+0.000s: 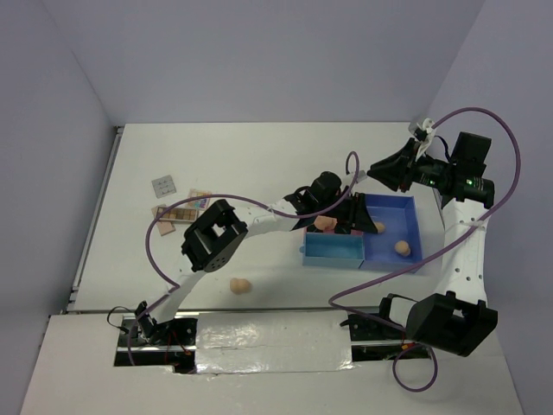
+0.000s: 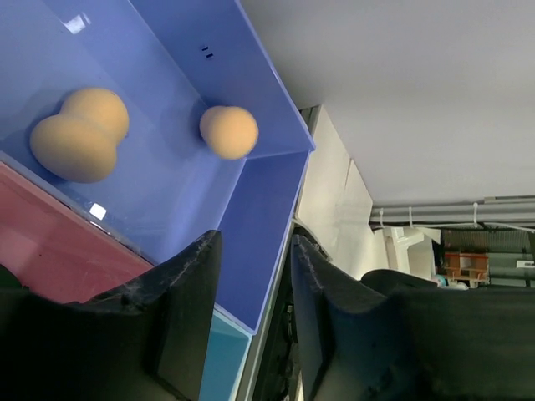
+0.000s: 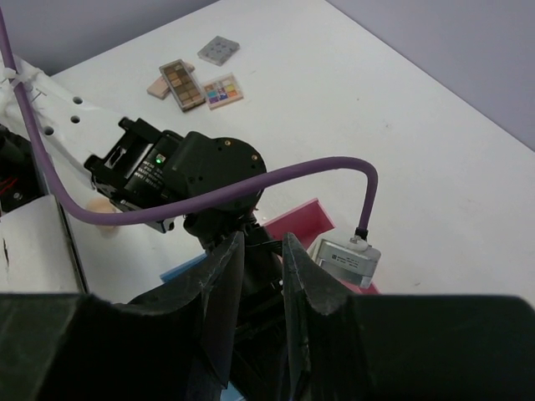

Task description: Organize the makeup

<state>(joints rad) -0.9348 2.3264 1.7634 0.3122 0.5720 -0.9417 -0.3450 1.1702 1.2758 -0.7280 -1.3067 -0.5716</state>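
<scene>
The left gripper [image 1: 350,216] hangs over the pink-and-blue tray [image 1: 406,206], open and empty; in the left wrist view [image 2: 255,251] its jaws stand on either side of a blue tray wall. Two peach sponges lie in the dark blue compartment: a gourd-shaped one [image 2: 79,135] [image 1: 402,248] and a round one [image 2: 228,131] [image 1: 378,227]. Another sponge [image 1: 326,224] sits at the tray's left end beside the left wrist. One sponge [image 1: 240,285] lies on the table. Three palettes [image 1: 163,186] [image 1: 177,213] [image 1: 200,198] lie far left. The right gripper [image 1: 380,169] [image 3: 263,242] hovers above the tray's back, slightly open and empty.
The left arm's wrist and its purple cable [image 3: 251,180] lie right below the right gripper. The tray also has a pink compartment [image 2: 58,242] and a light blue one [image 1: 333,251]. Grey walls close the table at the back and sides.
</scene>
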